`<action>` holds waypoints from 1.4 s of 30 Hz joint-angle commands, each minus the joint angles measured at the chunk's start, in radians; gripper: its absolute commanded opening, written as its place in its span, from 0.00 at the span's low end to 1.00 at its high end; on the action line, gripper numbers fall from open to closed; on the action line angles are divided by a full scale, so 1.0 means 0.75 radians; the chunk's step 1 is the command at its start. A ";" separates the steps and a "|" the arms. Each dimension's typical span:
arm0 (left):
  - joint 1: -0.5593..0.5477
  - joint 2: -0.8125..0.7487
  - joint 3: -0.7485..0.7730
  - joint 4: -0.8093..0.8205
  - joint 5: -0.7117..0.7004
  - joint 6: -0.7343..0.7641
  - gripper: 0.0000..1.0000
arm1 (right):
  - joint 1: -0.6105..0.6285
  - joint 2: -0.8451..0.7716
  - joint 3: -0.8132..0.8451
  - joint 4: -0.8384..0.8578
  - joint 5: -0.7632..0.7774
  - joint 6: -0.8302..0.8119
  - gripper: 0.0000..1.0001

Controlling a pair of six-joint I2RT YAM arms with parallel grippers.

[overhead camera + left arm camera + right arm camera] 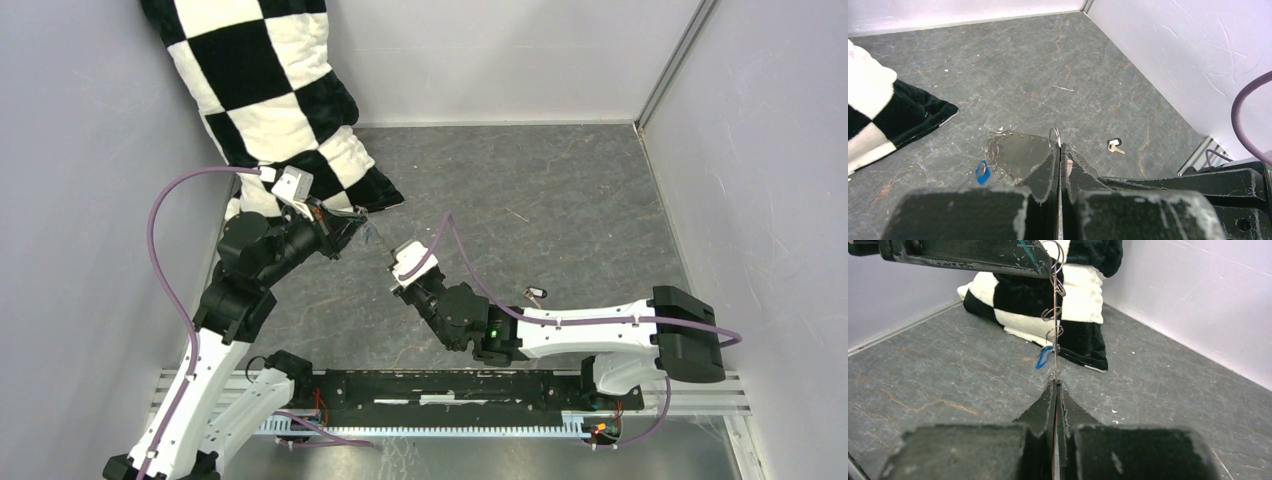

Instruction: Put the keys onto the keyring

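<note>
A dark-and-white key point(535, 293) lies on the table point(580, 200), right of both grippers. Farther in, the right gripper point(1055, 385) is clenched on the lower wire of the keyring point(1054, 322). Beyond it the left gripper point(1059, 148) pinches the top, and a blue key point(1044, 356) dangles from the wire.

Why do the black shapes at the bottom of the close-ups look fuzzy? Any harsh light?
Left wrist view: the left tool sits close to the lens, so it blurs; the blue key looks crisp. Right wrist view: right tool equally soft, keyring wire sharp. Top view: even light, faint shadows, no glare.
</note>
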 commanded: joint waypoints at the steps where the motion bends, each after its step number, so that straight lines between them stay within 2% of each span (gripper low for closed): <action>1: 0.001 -0.012 0.057 0.035 0.075 -0.035 0.02 | -0.002 -0.080 -0.054 0.107 0.050 -0.129 0.01; 6: 0.002 -0.005 0.048 0.008 0.079 -0.030 0.02 | -0.003 -0.162 -0.092 0.122 0.056 -0.235 0.01; 12: 0.000 0.027 0.042 0.015 0.087 -0.048 0.02 | 0.008 -0.236 -0.105 0.056 -0.075 -0.269 0.01; 18: 0.001 0.081 0.048 0.002 0.265 -0.053 0.02 | 0.023 -0.255 -0.097 0.006 -0.111 -0.302 0.01; 30: 0.000 0.152 0.067 -0.008 0.631 -0.078 0.02 | 0.018 -0.419 -0.206 -0.015 -0.040 -0.540 0.01; 36: 0.001 0.202 0.082 -0.043 0.733 -0.070 0.02 | 0.017 -0.513 -0.236 -0.069 -0.125 -0.501 0.01; 42: 0.001 0.184 0.086 -0.021 0.747 -0.027 0.02 | 0.016 -0.540 -0.230 -0.151 -0.235 -0.345 0.01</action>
